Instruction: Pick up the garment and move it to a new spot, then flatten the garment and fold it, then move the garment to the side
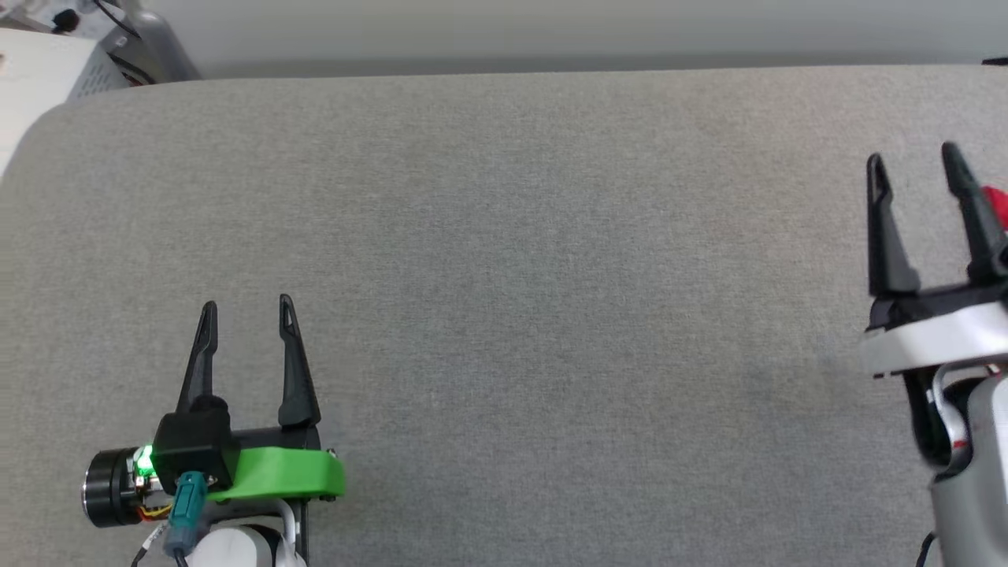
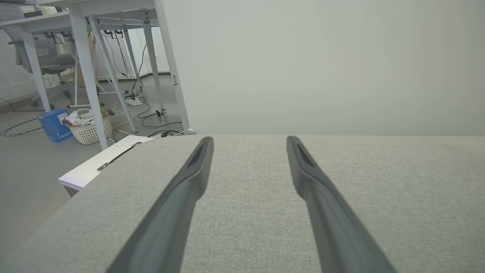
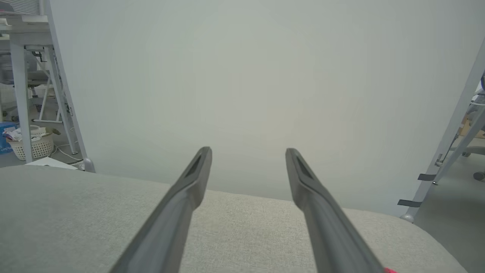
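Note:
A small red patch of the garment (image 1: 997,203) peeks in at the right edge of the head view, just beyond my right gripper (image 1: 911,154); the rest of it is out of view. A red sliver of the garment (image 3: 390,270) also sits beside the right finger in the right wrist view. My right gripper (image 3: 247,149) is open with nothing between its fingers. At the lower left, my left gripper (image 1: 246,304) hangs open over bare grey cloth, far from the red patch. In the left wrist view my left gripper (image 2: 249,139) points at the table's far edge, holding nothing.
The grey padded table (image 1: 504,276) spans the head view, its far edge against a pale wall. A white cabinet (image 1: 39,71) stands off the back left corner. On the floor beyond are white desk legs (image 2: 89,76), a laundry basket (image 2: 89,127) and a blue box (image 2: 55,125).

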Robot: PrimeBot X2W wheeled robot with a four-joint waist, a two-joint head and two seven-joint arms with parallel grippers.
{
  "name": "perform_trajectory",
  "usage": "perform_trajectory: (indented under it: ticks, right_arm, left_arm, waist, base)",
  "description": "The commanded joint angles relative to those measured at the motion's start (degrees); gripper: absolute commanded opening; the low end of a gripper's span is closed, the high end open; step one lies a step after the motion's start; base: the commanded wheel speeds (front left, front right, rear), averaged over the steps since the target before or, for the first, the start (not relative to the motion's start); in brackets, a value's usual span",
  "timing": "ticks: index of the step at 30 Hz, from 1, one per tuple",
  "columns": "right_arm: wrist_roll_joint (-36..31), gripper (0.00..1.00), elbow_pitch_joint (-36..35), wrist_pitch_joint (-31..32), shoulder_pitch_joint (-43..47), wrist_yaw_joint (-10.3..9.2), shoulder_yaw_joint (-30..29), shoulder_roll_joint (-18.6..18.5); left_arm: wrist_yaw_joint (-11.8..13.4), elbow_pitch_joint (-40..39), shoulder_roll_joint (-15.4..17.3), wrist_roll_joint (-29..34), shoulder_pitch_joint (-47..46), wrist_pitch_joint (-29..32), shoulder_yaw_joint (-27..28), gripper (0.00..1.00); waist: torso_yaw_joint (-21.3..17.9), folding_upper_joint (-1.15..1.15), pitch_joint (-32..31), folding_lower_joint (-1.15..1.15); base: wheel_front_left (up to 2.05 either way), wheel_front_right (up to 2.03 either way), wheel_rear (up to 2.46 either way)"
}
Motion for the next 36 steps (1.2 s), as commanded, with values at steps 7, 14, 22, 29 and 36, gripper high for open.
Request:
perform_trajectory:
  ticks: [7, 14, 22, 29, 36]
  right_arm:
    - [-0.8, 1.00, -1.4, -0.3, 11.7, -0.06, 0.4, 5.8]
    - [-0.7, 1.00, -1.9, -0.3, 19.2, -0.06, 0.1, 7.9]
    - [-0.9, 1.00, -3.2, -0.3, 24.1, -0.06, -0.3, 9.0]
    - [-1.4, 1.00, -3.3, -0.3, 25.1, -0.06, -0.2, 9.3]
    - [-1.3, 0.00, -3.1, 0.2, 24.3, -0.01, -0.3, 9.3]
  left_arm:
    - [-1.8, 3.4, -0.5, -0.6, 3.0, -0.3, -0.2, 1.00]
    - [-2.9, 5.0, -0.9, -0.8, 4.7, -0.3, -0.8, 1.00]
    - [-4.4, 6.0, -0.8, -0.7, 6.4, -0.3, -0.9, 1.00]
    - [-5.3, 6.4, -0.8, -0.6, 6.8, -0.3, -0.5, 1.00]
    - [-5.1, 6.4, -0.6, -0.7, 5.7, 0.2, -0.6, 0.00]
  waist:
    - [4.8, 0.00, -6.1, 0.00]
    - [5.3, 0.00, -8.4, 0.00]
    - [5.3, 0.00, -9.9, 0.00]
    - [4.9, 0.00, -10.2, 0.00]
    - [4.8, 0.00, -10.2, 0.00]
  base:
    - [0.00, 0.00, 0.00]
    - [0.00, 0.00, 0.00]
    - [0.00, 0.00, 0.00]
    - [0.00, 0.00, 0.00]
    - [0.00, 0.00, 0.00]
